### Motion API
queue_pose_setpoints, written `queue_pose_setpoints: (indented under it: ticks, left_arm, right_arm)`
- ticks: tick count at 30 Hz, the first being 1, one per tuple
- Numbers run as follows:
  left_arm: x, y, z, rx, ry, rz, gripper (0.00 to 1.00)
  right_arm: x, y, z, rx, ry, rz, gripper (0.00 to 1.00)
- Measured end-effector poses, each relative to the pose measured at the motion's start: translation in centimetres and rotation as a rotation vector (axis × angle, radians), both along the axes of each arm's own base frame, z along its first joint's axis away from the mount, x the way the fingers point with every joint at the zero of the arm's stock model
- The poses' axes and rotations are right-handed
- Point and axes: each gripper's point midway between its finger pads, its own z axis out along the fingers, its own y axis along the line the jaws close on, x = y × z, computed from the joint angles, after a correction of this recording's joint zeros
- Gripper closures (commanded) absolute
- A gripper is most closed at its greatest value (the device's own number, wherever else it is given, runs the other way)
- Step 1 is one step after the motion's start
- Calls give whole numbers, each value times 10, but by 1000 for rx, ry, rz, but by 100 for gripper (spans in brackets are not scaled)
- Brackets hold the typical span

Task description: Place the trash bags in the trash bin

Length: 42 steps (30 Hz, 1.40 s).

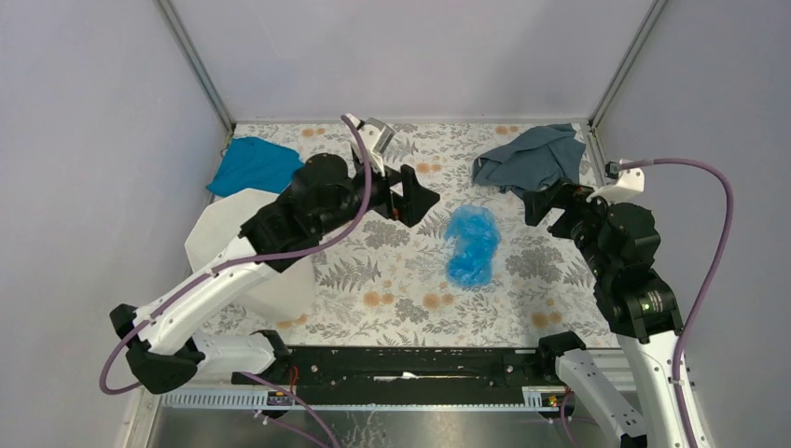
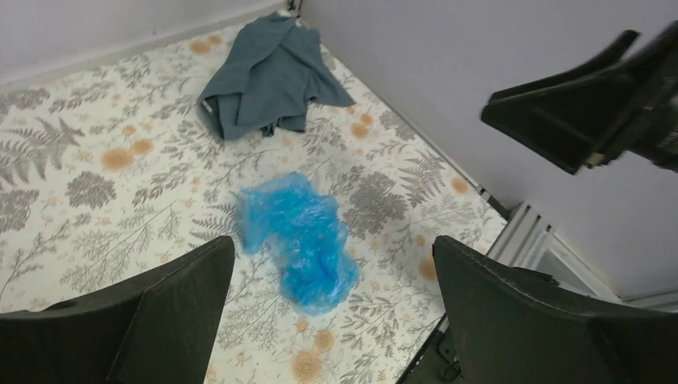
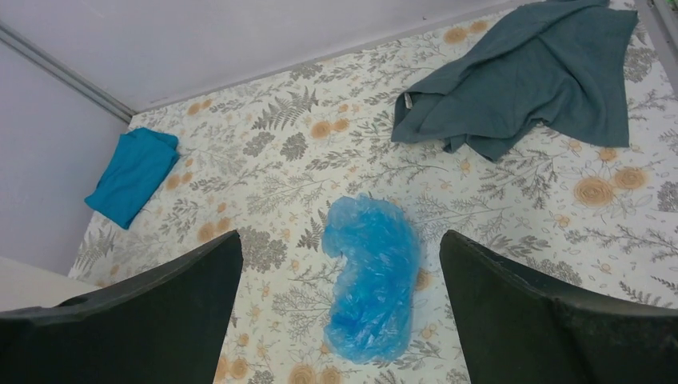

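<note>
Reach stage: left pincer [image 2: 332,244] and right pincer [image 3: 341,240] spread wide, empty, aimed at the trash bag [image 1: 472,245]. Next, probably: lower, pinch the film, carry to the trash bin [image 1: 219,222].

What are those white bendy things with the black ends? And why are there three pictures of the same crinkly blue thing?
Those are two robot arms, bolted to the near edge of a table. Each ends in a two-fingered claw: the left claw and the right claw. Both are open and hold nothing.

One picture comes from a camera high up, looking down. The other two come from small cameras on the wrists, so black fingers show at the bottom.

On the table lie a crinkly blue plastic bag in the middle, a teal cloth and a grey-blue cloth in the far corners. The white bin stands on the left. The bag belongs in it.
</note>
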Motion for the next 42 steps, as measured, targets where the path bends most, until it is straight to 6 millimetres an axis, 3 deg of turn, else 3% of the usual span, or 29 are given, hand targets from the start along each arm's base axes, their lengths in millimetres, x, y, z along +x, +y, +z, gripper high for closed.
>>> queue_pose_setpoints:
  ticks: [5,9,13,19,22,26,31,35,42]
  left_arm:
    - [3,-6,-29,38,28,35,1]
    - [-7,-19,-58,33,75,18,1]
    - [-15,-32,-108,87,166,20,1]
    - [-12,-31,-206,264,326,113,1]
    - [-13,-14,-252,375,394,187,1]
    - [-14,22,-288,503,441,321,1]
    - [-11,61,-306,570,464,484,1]
    - [-13,100,-323,623,511,624,1]
    - [3,168,-327,572,588,868,1]
  right_arm:
    - [-5,-6,-19,-15,41,-25,0]
    - [-2,-6,-45,-32,107,-28,0]
    - [2,-6,-72,-57,195,-37,0]
    - [4,-3,-95,-61,257,-27,0]
    - [4,1,-104,-51,274,-8,0]
    - [7,6,-117,-40,298,10,0]
    - [9,11,-141,-40,358,30,0]
    - [12,16,-145,-30,369,49,0]
    - [18,27,-155,-3,387,92,0]
